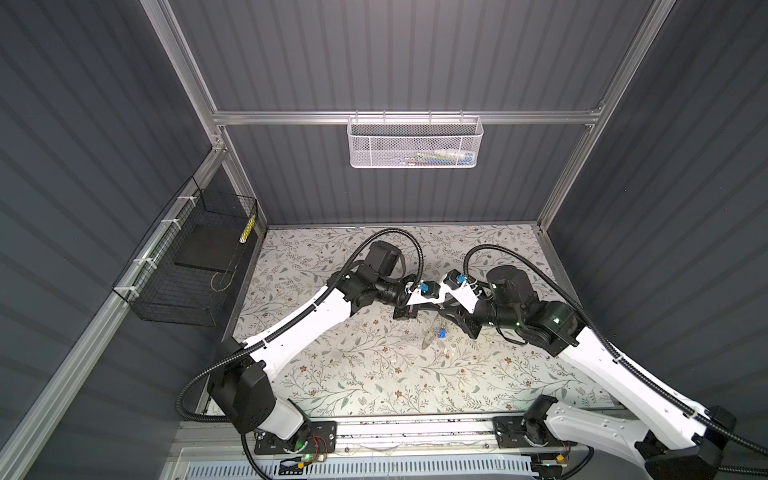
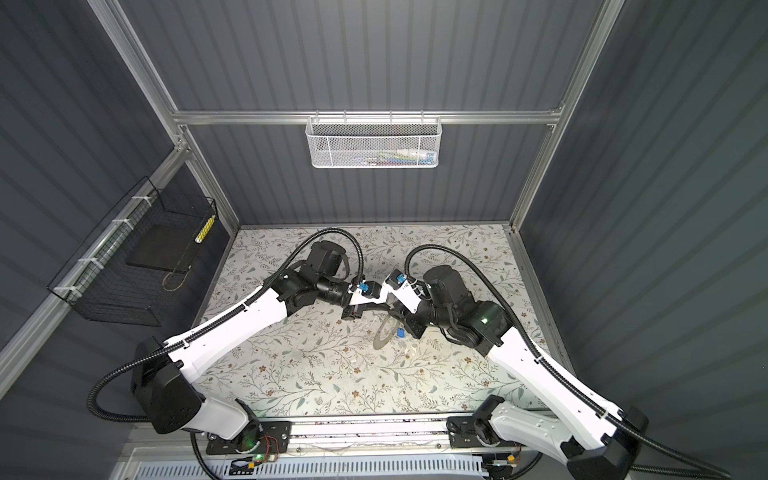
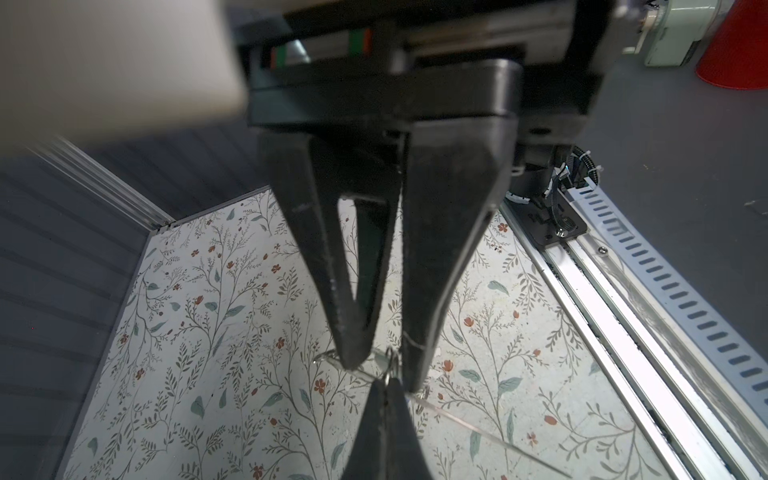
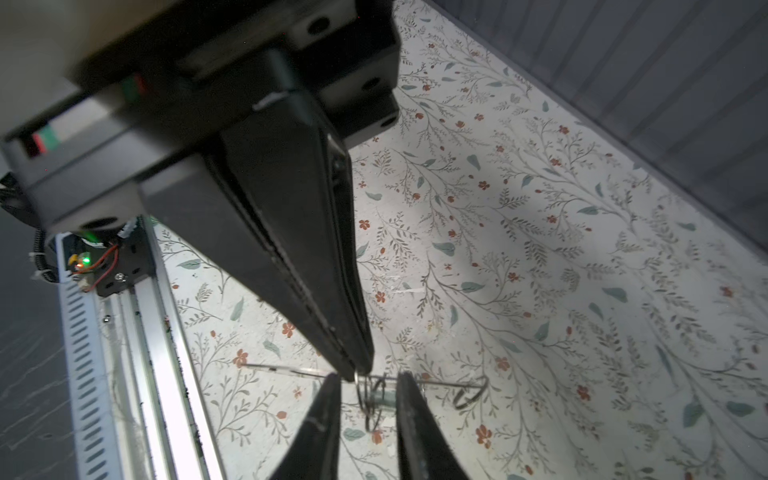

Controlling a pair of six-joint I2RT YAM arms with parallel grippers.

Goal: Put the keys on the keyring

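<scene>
Both arms meet over the middle of the floral table [image 1: 353, 374]. The keyring [image 1: 429, 337] [image 2: 383, 332], a thin clear ring, stands tilted on edge below them. In the wrist views it shows as a thin line [image 3: 478, 428] [image 4: 286, 369]. My left gripper [image 3: 386, 382] [image 4: 361, 369] is shut on its rim, where small wire loops [image 4: 368, 395] hang. My right gripper [image 4: 370, 376] is open, its fingers [image 3: 353, 353] on either side of those loops and touching nothing. The blue-headed key [image 1: 441, 333] [image 2: 401, 333] sits beside the ring. A pale clear piece [image 4: 383, 397] hangs between the right fingers; I cannot tell whether it is the whitish key.
A white mesh basket [image 1: 413, 143] hangs on the back wall. A black wire basket [image 1: 195, 266] is fixed to the left wall. The arms' metal rail [image 1: 415, 428] runs along the table's front edge. Grey panels close in the table on three sides.
</scene>
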